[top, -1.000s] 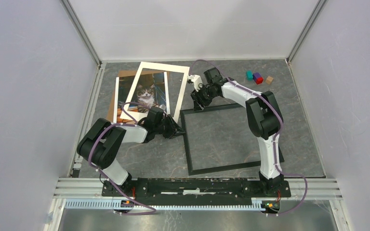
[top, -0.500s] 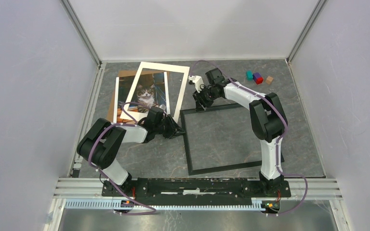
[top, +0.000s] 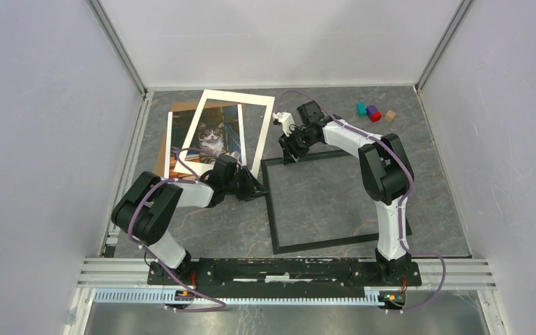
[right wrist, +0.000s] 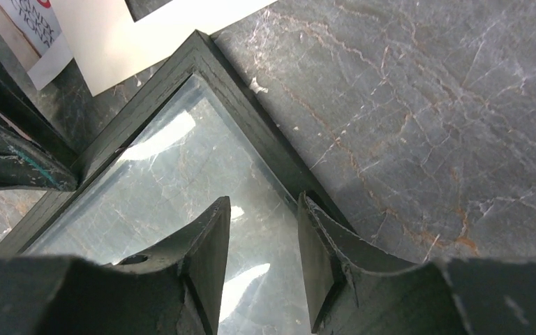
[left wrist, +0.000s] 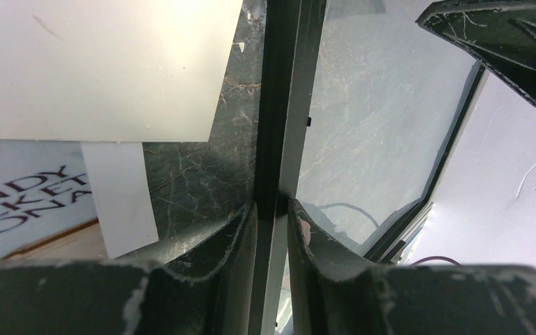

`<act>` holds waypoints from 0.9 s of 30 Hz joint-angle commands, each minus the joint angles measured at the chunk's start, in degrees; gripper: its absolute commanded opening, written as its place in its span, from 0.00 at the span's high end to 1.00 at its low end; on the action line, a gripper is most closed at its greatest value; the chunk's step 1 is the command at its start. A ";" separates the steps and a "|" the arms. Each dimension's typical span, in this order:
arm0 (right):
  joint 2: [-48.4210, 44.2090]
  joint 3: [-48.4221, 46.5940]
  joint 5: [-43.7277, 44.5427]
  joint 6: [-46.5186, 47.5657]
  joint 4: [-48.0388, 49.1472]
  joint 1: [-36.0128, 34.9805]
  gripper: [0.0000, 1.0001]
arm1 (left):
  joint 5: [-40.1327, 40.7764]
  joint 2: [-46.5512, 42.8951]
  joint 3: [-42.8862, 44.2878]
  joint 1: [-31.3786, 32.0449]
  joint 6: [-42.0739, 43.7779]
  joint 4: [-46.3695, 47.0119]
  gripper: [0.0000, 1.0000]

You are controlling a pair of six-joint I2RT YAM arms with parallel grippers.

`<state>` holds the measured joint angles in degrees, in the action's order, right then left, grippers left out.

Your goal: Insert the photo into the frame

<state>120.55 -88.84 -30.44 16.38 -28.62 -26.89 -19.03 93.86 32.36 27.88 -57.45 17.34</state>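
Along the left rail of the frame, the left tool is seen pinched onto the thin black edge, one finger on each side. At the frame's far left corner the right tool is held with its fingers spread and nothing gripped between them, over the clear sheet just inside the rail. The photo is found lying on the table to the far left of the frame, outside it and partly covered by the white mat. Trouble is judged likeliest if the frame is lifted by that one narrow pinch. It could be twisted out of the grip, or the clear sheet could be slid loose. The mat could also be dragged along when the photo is fetched.
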 commanded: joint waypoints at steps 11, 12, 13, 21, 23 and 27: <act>0.96 -0.55 -2.86 0.72 -1.43 -0.18 0.54 | 8.77 3.86 -2.31 -0.19 4.72 -9.78 0.70; 0.85 -0.55 -3.95 0.67 -1.96 -0.25 0.54 | 8.75 3.95 -2.34 -0.18 4.72 -9.71 0.70; 0.79 -0.41 -4.77 0.48 -2.35 -0.26 0.55 | 8.76 4.04 -2.23 -0.19 4.72 -9.70 0.70; -0.48 -0.06 -9.14 -1.95 -4.70 -0.26 0.57 | 8.93 4.99 -2.14 -0.19 4.54 -9.18 0.71; -0.39 -0.19 -8.34 -2.13 -5.54 -0.25 0.57 | 8.83 5.36 -2.12 -0.20 4.39 -8.99 0.71; 1.10 -1.40 -6.10 -2.75 -7.11 -0.26 0.57 | 8.77 5.33 -2.12 -0.17 4.37 -8.87 0.71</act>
<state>121.03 -88.92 -34.96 15.94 -28.40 -26.48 -19.68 94.67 32.42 27.86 -57.47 18.41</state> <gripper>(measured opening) 0.432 0.297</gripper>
